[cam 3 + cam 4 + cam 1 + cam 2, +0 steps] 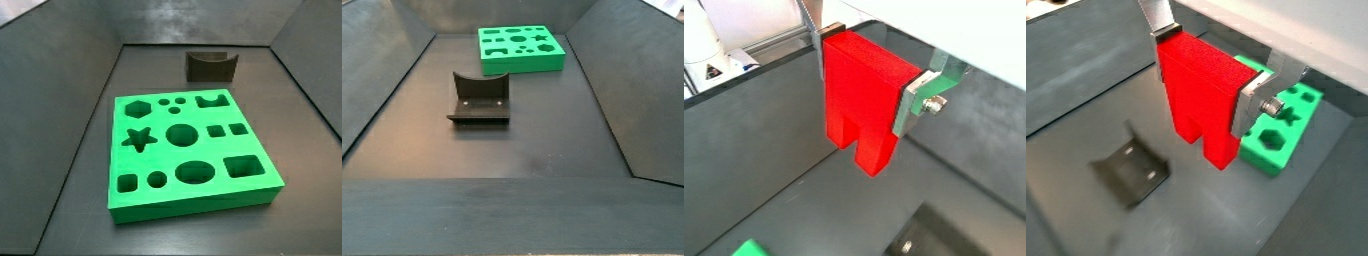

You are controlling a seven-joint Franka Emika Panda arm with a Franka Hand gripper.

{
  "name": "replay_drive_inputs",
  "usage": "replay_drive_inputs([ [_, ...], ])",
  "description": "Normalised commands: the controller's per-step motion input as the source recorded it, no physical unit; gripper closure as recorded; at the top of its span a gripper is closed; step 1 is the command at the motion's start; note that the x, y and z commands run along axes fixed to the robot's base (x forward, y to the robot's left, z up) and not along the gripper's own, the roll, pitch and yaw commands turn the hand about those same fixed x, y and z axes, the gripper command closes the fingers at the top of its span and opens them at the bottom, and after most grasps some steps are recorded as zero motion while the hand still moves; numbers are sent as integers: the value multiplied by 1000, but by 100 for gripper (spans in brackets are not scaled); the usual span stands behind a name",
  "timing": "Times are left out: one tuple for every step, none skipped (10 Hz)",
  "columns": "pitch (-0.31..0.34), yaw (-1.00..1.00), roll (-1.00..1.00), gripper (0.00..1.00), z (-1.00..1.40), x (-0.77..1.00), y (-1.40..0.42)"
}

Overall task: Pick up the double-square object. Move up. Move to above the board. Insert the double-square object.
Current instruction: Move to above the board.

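Observation:
The double-square object [862, 100] is a bright red block with two prongs split by a slot. My gripper [867, 85] is shut on it, one silver finger [818, 45] on each side, in both wrist views. The block [1197, 95] hangs prongs-down above the dark floor, clear of it. In a wrist view the green board [1288, 128] lies just beyond the gripper [1208, 78]. Both side views show the board [195, 206] [523, 67] with its cut-out holes. Neither side view shows the gripper or the red block.
The dark fixture [210, 65] [478, 100] stands on the floor a short way from the board, and also shows in a wrist view [1133, 172]. Sloping dark walls [382, 80] enclose the floor on all sides.

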Motion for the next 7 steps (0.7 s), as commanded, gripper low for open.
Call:
replay_drive_inputs([
  [98, -107, -60, 100, 85, 96, -1000],
  [99, -63, -40, 100, 86, 100, -1000],
  [105, -29, -28, 100, 87, 112, -1000],
  [111, -15, -19, 100, 90, 120, -1000],
  [119, -5, -6, 100, 95, 134, -1000],
  [125, -4, -19, 100, 97, 145, -1000],
  [133, 0, 2, 100, 106, 167, -1000],
])
